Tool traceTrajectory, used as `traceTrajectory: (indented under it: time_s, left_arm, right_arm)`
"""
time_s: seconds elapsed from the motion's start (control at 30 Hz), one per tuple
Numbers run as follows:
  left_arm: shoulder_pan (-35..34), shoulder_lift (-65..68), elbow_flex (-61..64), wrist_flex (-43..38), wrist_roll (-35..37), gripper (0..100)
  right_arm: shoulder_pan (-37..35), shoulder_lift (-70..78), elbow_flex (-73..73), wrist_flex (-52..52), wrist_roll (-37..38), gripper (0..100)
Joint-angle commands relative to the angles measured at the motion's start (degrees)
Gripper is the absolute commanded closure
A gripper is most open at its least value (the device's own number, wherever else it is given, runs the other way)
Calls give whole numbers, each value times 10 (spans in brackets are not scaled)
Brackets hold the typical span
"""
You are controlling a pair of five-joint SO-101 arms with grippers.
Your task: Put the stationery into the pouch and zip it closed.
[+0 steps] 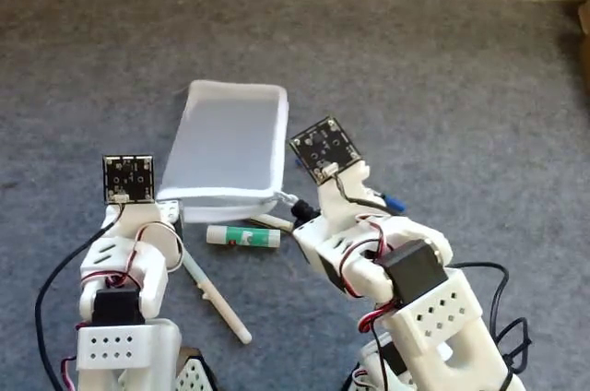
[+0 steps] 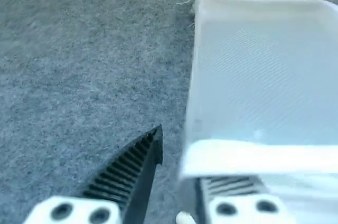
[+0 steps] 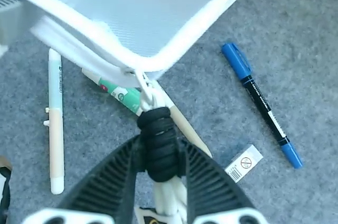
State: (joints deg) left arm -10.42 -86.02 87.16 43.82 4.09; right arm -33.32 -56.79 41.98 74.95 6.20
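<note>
While the grey, felt-like counter (image 1: 479, 87) has bare room on every side, the things sit crowded close to the two arms. The pouch (image 1: 226, 147) is the biggest of them: white translucent mesh with a thick white hem, mid-counter with its zipper edge toward the arms and held up off the counter. The left hand (image 2: 185, 174) is closing, about a third open, at one near corner, one finger over bare counter and the other under the hem, gripping nothing. The right hand (image 3: 158, 150) is clamped on the black-wrapped zipper pull (image 3: 158, 142) at the other near corner. A blue marker (image 3: 261, 105) lies apart beyond the right hand. A cream pen (image 1: 217, 299) lies between the arms. A green-labelled glue stick (image 1: 242, 237) lies just beside the zipper edge, and a small white block (image 3: 243, 163) lies near the marker.
</note>
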Motion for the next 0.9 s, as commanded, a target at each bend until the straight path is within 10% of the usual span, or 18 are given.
traceTrajectory:
  time_s: [0.0, 0.33, 0.87]
  left_arm:
    - [5, -8, -30, 0, 4, 995]
    - [-34, -8, -102, 125, 4, 993]
    - [-78, -8, -118, 159, 4, 993]
  right_arm:
    - [-1, -14, -39, 2, 7, 988]
    - [79, -13, -37, 7, 7, 750]
    - [128, -6, 19, -29, -49, 830]
